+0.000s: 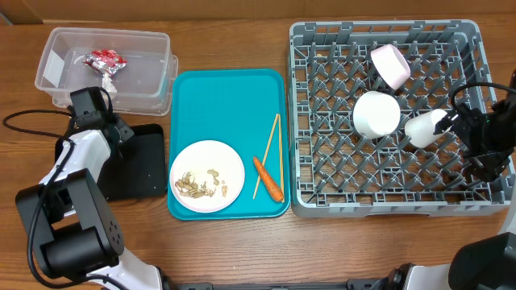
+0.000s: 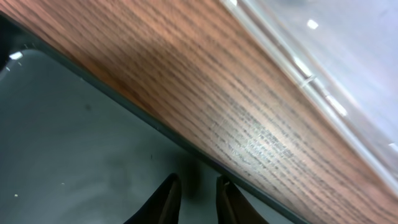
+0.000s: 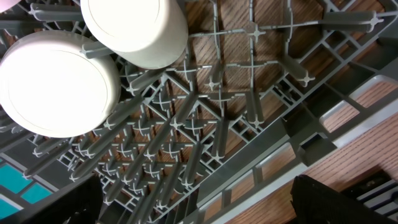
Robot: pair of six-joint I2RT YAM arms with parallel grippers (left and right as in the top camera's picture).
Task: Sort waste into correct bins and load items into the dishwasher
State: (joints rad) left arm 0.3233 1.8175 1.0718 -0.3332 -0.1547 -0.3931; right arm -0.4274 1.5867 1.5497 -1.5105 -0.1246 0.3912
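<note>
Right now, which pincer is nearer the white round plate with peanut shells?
Left. The left pincer hovers over the shallow black rectangular tray, beside the teal tray holding the white round plate; the right pincer is over the grey plastic dish rack.

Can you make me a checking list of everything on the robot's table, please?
Surface: wooden table, no spills seen.
Job's things: wrapper in clear tub; plate with shells, chopsticks and carrot on teal tray; back bowl, middle bowl and cup in rack.
Clutter: nothing seen.
Hands: left hand slightly open, empty, over black tray; right hand open above rack.
Cables: black cable on table, left side.
Surroundings: nothing seen.
</note>
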